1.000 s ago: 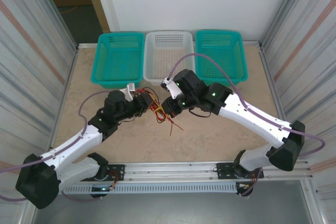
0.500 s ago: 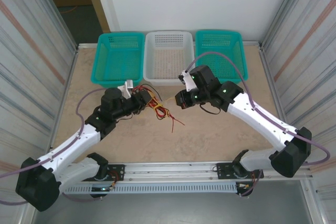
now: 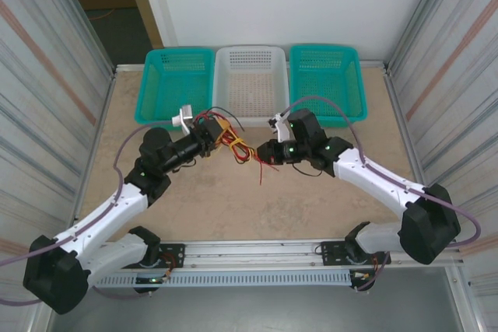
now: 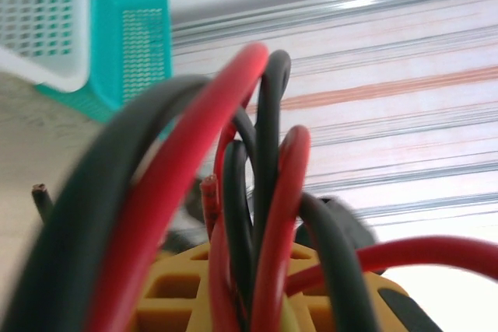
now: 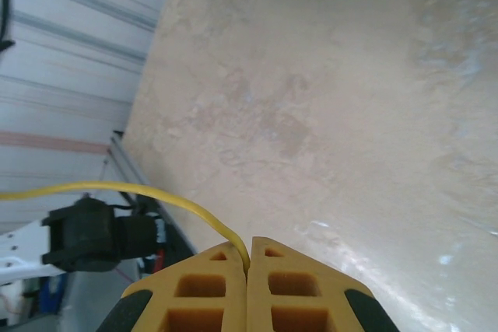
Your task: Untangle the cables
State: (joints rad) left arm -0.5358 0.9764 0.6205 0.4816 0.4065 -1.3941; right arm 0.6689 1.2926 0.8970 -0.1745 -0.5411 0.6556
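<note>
The cables [image 3: 233,145] are a red, black and yellow mess. The right gripper [image 5: 247,260] has orange-yellow waffle-grid pads with black trim. The left basket [image 3: 175,91] and right basket [image 3: 327,87] are teal mesh, the middle basket [image 3: 249,87] white. The table [image 3: 311,200] is mottled beige, the walls [image 3: 47,75] ribbed silver with rusty stripes.
</note>
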